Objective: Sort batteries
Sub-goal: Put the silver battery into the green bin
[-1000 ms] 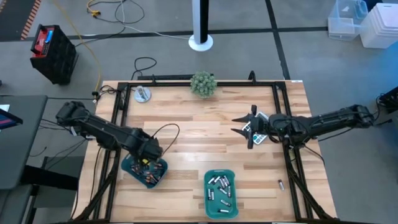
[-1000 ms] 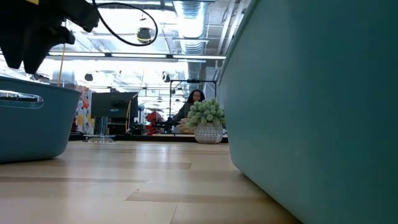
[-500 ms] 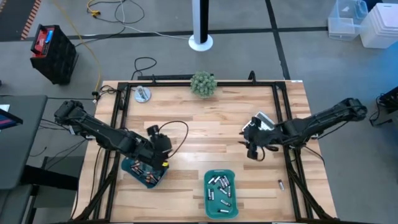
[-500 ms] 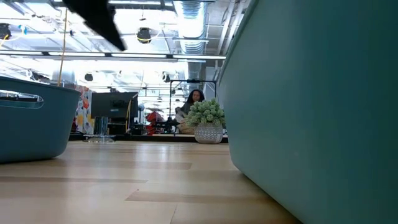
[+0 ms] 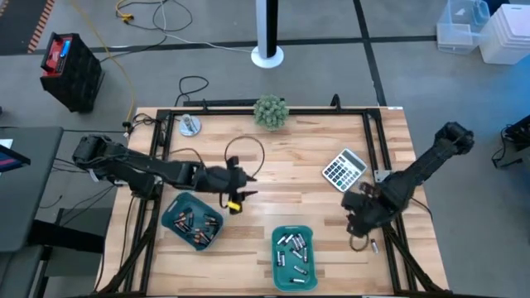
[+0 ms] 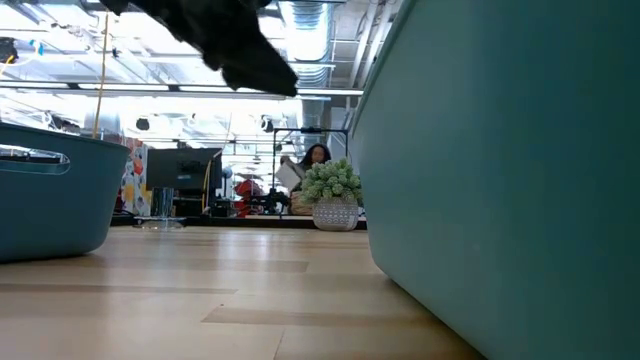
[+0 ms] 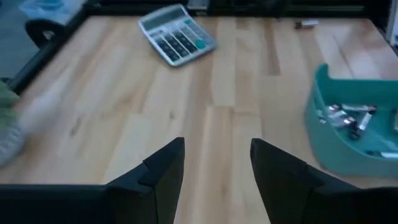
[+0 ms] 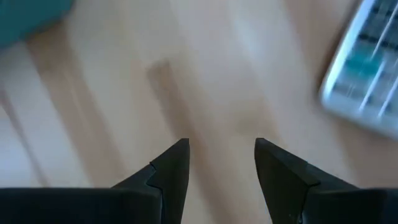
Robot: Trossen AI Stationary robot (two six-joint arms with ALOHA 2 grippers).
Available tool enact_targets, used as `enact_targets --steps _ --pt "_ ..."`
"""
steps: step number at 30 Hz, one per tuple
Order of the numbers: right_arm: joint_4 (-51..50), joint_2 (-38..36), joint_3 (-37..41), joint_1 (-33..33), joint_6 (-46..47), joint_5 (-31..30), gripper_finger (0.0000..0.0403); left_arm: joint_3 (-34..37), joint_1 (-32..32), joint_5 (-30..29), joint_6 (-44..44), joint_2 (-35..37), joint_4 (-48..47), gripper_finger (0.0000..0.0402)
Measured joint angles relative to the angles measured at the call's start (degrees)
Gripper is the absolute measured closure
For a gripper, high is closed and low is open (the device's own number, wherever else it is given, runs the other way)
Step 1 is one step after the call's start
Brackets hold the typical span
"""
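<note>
Dark batteries [image 5: 193, 227] lie in the teal tray [image 5: 175, 208] at the near left. Silvery batteries [image 5: 293, 252] lie in the teal tray [image 5: 277, 277] at the near middle, which also shows in the left wrist view [image 7: 323, 146]. One loose battery [image 5: 373, 245] lies on the wood near the right rail. My left gripper [image 5: 247, 185] hovers open above the table, just right of the left tray, pointing toward the table's right edge; nothing is between its fingers [image 7: 214, 171]. My right gripper [image 5: 356, 222] hangs open over bare wood, pointing down, between the middle tray and the loose battery [image 8: 217, 168].
A grey calculator [image 5: 344, 168] lies on the table right of centre. A small potted plant [image 5: 271, 111] stands at the far edge. A black frame rail [image 5: 383, 178] runs around the table. In the low view a person [image 6: 314, 156] sits in the room behind the plant.
My left gripper has risen a little from above the left tray, gone toward the table's middle, and tipped from pointing down to nearly level. My right gripper has left the calculator, swung toward the near edge, and tipped over to point down. Both have stayed open.
</note>
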State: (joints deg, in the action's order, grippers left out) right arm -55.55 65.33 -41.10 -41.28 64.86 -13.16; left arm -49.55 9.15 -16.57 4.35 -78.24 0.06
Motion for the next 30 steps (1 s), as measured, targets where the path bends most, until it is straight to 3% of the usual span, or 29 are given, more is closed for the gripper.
enact_targets --steps 6,12,20,30 --pt "-1.2 4.5 0.0 -12.4 22.1 6.4 0.0209 0.0 -5.2 1.5 -3.3 -0.6 2.7 0.0224" --pt "-0.6 9.5 0.0 -19.1 36.6 16.3 0.0209 0.2 -8.4 4.6 -4.6 -1.7 2.7 0.0224" --pt "8.5 12.8 0.0 -20.6 41.3 17.5 0.0195 0.1 -9.6 7.3 -4.6 -3.7 3.9 0.0224" --pt "10.0 18.5 0.0 -21.0 43.2 19.6 0.0174 0.1 -9.6 7.3 -4.5 -4.5 3.7 0.0224"
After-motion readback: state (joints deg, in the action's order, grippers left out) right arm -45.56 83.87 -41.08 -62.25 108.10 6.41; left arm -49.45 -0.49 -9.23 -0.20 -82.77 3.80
